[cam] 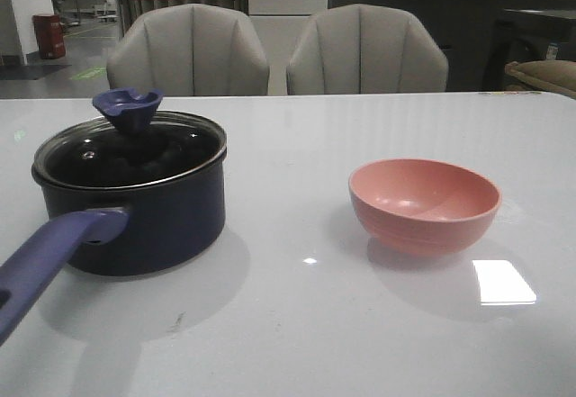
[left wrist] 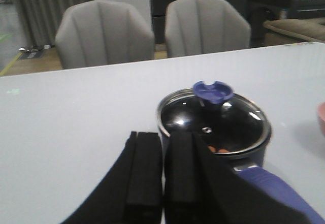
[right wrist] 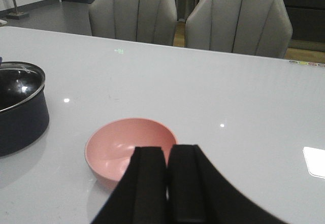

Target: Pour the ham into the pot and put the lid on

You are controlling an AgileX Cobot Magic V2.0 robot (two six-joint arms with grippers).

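Front view: the pot (cam: 135, 203) stands on the left part of the white desk (cam: 297, 325), its long purple-blue handle (cam: 49, 257) reaching toward the camera. The lid (cam: 130, 149) sits on the pot's rim, knob (cam: 128, 109) up. A pink bowl (cam: 423, 203) stands well apart to the right and looks bare inside. Two grey chairs (cam: 279, 50) stand behind the desk.

Left wrist view: the left hand (left wrist: 162, 183) hangs near the pot, its two black fingers (left wrist: 144, 176) pressed together with nothing between them. Through the glass a few orange bits of ham (left wrist: 217, 150) show inside the pot.

Right wrist view: the right hand (right wrist: 166, 191) hovers near the pink bowl's near edge, fingers (right wrist: 150, 183) likewise closed on nothing. The pot is at the frame edge.
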